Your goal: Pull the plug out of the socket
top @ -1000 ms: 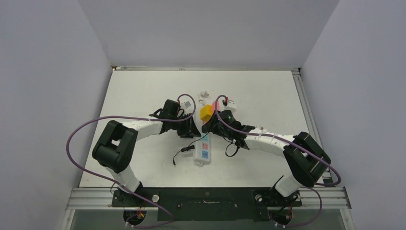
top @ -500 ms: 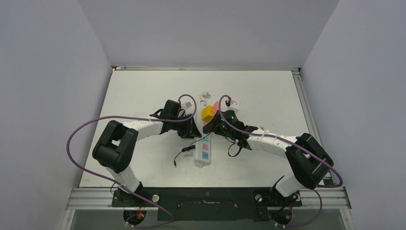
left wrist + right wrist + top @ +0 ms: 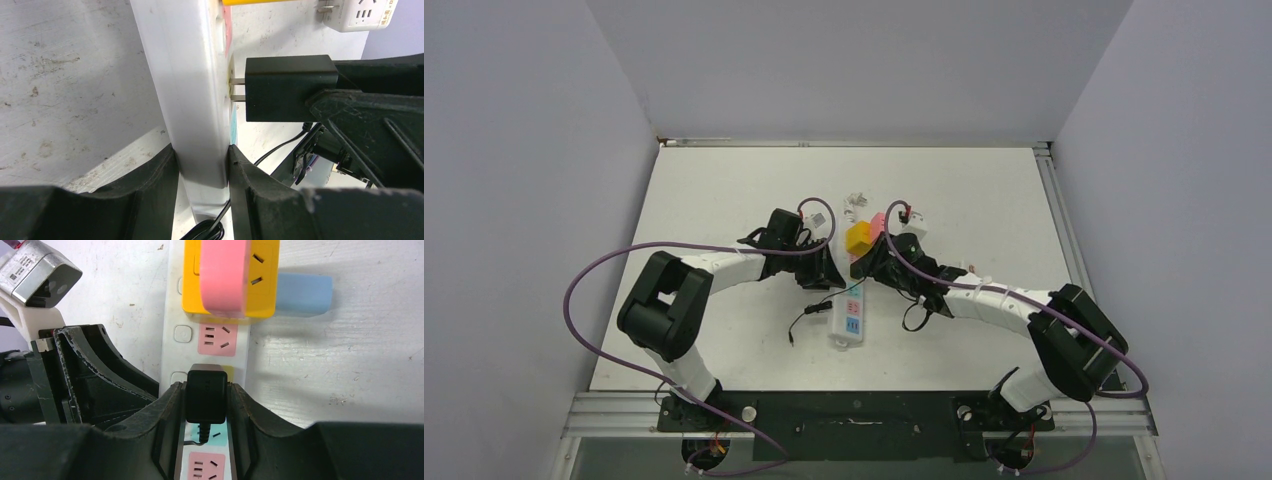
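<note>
A: Socket?
B: The socket [image 3: 852, 312] is a long white glossy plastic strip with pastel outlet faces. It lies near-to-far in the middle of the scuffed matte white worktop [image 3: 724, 190]. Left jaws are narrow and clamped on it.
A: Plug?
B: The plug [image 3: 206, 395] is a matte black box with a thin black cord off its near end. It sits at the outlet just near of a bare pink face. Right jaws pinch its two sides. The left wrist view shows two flat metal blades bared between plug body and strip face.
A: Around it?
B: A yellow cube adapter [image 3: 227, 280] with a pink slotted top sits on the far end. A pale blue block [image 3: 304, 295] is just right of it, and a small white charger [image 3: 855, 203] is farther off.
A: Versus a second ago?
B: Strip and left arm [image 3: 724, 265] are the same. The right arm [image 3: 984, 295] has its elbow swung right and nearer.
</note>
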`<state>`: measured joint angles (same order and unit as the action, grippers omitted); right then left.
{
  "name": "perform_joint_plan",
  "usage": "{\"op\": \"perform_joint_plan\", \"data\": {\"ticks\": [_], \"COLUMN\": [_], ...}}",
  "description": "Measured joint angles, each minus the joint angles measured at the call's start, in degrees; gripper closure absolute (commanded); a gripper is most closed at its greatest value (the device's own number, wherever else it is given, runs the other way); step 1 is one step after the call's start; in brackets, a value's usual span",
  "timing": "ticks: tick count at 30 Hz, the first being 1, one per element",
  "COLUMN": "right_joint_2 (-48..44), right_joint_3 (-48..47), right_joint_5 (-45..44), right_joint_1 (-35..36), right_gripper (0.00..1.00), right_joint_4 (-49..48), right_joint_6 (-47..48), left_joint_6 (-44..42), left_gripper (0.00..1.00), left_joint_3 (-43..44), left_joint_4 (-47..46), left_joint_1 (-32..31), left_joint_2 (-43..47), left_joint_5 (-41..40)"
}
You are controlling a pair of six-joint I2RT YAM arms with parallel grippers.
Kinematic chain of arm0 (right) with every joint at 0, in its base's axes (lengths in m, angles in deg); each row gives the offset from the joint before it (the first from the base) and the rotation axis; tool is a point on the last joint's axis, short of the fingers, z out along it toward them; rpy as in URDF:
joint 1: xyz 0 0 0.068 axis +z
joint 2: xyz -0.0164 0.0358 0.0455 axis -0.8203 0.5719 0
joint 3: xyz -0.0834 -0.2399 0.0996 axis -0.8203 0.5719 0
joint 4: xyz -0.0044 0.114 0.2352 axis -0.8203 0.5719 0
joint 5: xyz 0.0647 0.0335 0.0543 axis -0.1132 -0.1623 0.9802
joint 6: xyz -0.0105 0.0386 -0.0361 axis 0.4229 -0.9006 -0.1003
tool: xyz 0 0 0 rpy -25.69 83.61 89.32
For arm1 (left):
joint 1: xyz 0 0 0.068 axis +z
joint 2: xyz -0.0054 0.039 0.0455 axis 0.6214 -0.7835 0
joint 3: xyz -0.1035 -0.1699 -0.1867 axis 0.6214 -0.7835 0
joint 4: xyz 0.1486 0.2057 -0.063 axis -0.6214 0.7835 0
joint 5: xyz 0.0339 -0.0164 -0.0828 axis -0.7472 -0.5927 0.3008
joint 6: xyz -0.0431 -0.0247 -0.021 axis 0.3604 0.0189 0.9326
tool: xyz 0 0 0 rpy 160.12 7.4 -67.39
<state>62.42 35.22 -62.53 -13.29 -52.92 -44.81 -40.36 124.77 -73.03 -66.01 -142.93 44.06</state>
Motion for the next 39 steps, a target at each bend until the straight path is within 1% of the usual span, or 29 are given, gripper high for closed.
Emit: {"op": "perform_joint_plan", "data": {"ticks": [4,8,13,18,22,27,32,36,39], "right_joint_2": [0.0,-0.1,-3.0,-8.0,-13.3,-22.5,-31.1,-33.9,-33.4], "right_joint_3": [-0.8,-1.0,-1.0,-1.0,-1.0,-1.9,-6.4,-8.9,-8.4], "right_joint_5": [-3.2,-4.5,-6.3,-8.2,-9.3,-12.5,-18.1,-22.9,-23.5], "right_joint_1": [1.8,2.2,2.2,2.2,2.2,2.2,2.2,0.7,-3.7], "right_gripper": [0.95,0.95,0.95,0.95,0.95,0.95,0.95,0.95,0.95], "right_joint_4": [0.9,1.4,2.9,4.3,7.3,14.4,22.1,25.0,26.4], "right_joint_6": [0.5,0.7,1.7,3.3,4.8,7.1,10.9,14.1,15.6], "left_joint_6": [0.0,0.0,0.0,0.0,-0.1,-0.2,-0.2,-0.2,-0.2], "left_gripper": [1.0,1.0,1.0,1.0,1.0,1.0,1.0,1.0,1.0], "left_joint_3": [0.0,0.0,0.0,0.0,0.0,0.0,0.0,0.0,0.0], "left_joint_4": [0.1,0.1,0.1,0.2,0.2,0.4,0.5,0.5,0.5], "left_joint_1": [0.2,0.2,0.2,0.3,0.4,0.9,1.3,1.4,1.4], "left_joint_2": [0.0,0.0,0.0,0.0,0.0,0.0,0.0,0.0,0.0], "left_joint_5": [0.1,0.1,0.1,0.0,0.0,0.1,0.2,0.2,0.2]}}
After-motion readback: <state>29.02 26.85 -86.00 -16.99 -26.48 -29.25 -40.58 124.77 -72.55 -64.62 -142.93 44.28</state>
